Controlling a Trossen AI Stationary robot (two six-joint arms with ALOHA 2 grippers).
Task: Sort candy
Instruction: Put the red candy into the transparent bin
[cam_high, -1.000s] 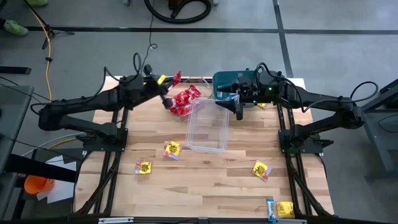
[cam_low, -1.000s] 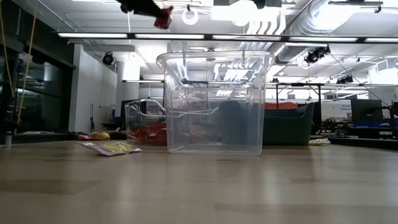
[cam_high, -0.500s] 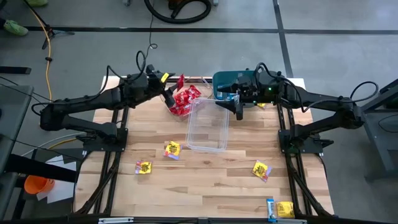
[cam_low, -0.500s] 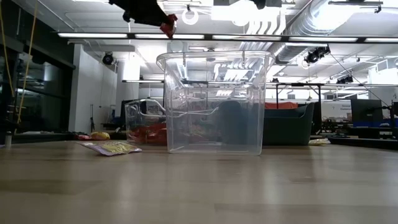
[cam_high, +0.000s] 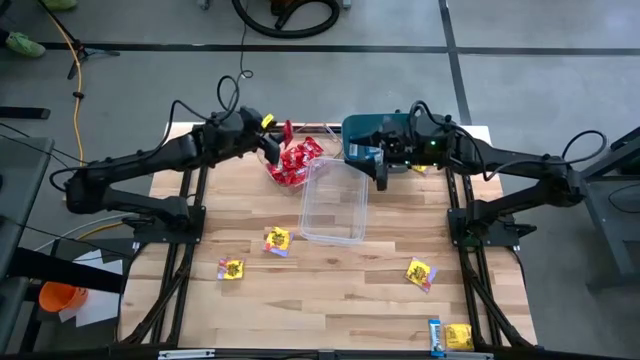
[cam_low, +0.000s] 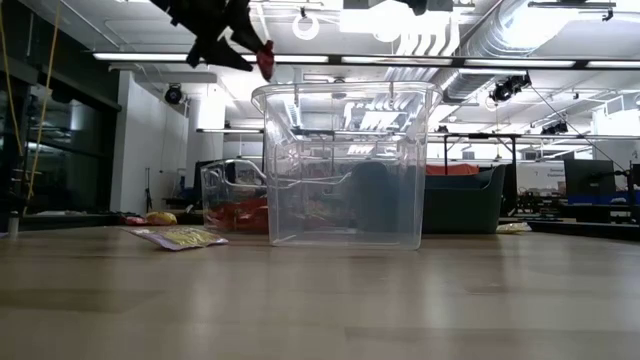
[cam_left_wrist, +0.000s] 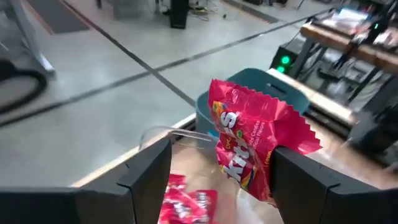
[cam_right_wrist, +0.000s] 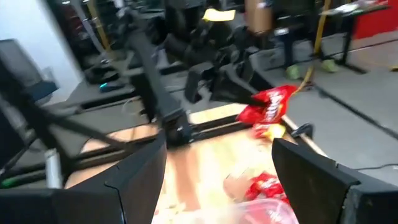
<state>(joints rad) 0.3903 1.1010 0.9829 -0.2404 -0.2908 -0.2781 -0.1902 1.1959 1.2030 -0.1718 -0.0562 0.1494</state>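
While my left gripper (cam_left_wrist: 214, 165) stands spread, the red packet (cam_left_wrist: 252, 144) touching one finger, I hold directly above the tub of reds (cam_high: 292, 163) below; right gripper (cam_high: 383, 183) waits spread.

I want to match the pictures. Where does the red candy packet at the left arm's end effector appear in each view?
High view: red candy packet at the left end effector, above the tub of red candy.
Low view: top, left of centre, over that tub.
Left wrist view: centre, between the fingers.
Right wrist view: right of centre.
Shared landmark: the tub of red candy.
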